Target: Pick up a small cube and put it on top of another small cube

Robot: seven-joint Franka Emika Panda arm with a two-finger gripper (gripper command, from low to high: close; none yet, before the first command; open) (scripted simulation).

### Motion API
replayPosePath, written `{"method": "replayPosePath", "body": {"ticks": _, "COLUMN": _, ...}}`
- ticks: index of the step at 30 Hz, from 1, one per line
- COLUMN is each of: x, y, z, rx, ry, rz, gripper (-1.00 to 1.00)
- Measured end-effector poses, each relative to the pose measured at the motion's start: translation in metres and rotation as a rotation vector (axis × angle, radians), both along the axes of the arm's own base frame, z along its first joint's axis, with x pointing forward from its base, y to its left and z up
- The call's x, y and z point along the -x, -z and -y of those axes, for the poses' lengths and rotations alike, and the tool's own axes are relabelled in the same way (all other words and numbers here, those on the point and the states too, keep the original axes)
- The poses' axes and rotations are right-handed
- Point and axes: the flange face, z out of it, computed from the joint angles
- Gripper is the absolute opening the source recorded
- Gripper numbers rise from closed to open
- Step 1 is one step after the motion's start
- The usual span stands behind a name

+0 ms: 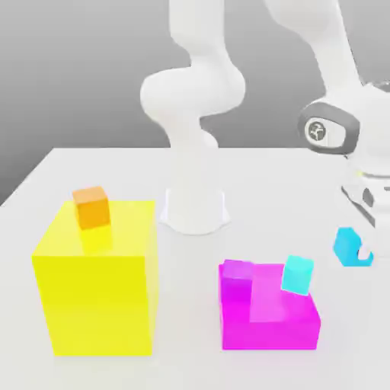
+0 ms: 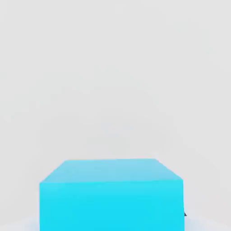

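My gripper point(image 1: 362, 242) sits low at the exterior view's right, just above the white table point(image 1: 46, 183), and the small cube point(image 1: 349, 246), sky-blue and glossy, is right at my fingertips. In the hand view the small cube point(image 2: 111, 194) fills the near part of the picture, directly under my palm. Whether my fingers are pressed on it or only standing beside it I cannot tell.

Nothing here is a true container, but two blocks carry things. The large yellow block point(image 1: 99, 293) at the exterior view's left bears an orange cube point(image 1: 92, 207) on its top, toward its far left corner. The magenta block point(image 1: 268, 312), near the middle and nearer the camera, has a small purple cube on it at the left and a paler turquoise cube point(image 1: 297, 274) resting tilted on its top at the right.

The table is plain white; behind it is a flat grey backdrop. My arm's white base point(image 1: 194, 206) stands at the far middle of the table
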Motion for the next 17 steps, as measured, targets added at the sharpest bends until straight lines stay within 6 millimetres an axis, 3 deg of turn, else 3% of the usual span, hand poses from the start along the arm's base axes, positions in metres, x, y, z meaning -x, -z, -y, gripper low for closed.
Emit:
{"method": "replayPosePath", "body": {"ticks": 5, "x": -0.028, "y": -0.041, "z": 0.09, "rx": -0.008, "ry": 0.332, "rz": 0.0, "gripper": -1.0}}
{"method": "replayPosePath", "body": {"ticks": 8, "x": -0.032, "y": -0.063, "z": 0.15, "rx": -0.026, "ry": 0.546, "rz": -0.008, "gripper": -1.0}}
{"method": "replayPosePath", "body": {"ticks": 10, "x": -0.032, "y": -0.053, "z": 0.164, "rx": -0.033, "ry": 0.6, "rz": -0.011, "gripper": -1.0}}
{"method": "replayPosePath", "body": {"ticks": 13, "x": -0.033, "y": -0.021, "z": 0.168, "rx": -0.034, "ry": 0.616, "rz": -0.012, "gripper": -1.0}}
{"method": "replayPosePath", "body": {"ticks": 14, "x": -0.032, "y": -0.01, "z": 0.169, "rx": -0.033, "ry": 0.617, "rz": -0.011, "gripper": 1.0}}
{"method": "replayPosePath", "body": {"ticks": 17, "x": -0.032, "y": -0.01, "z": 0.169, "rx": -0.033, "ry": 0.617, "rz": -0.011, "gripper": 1.0}}
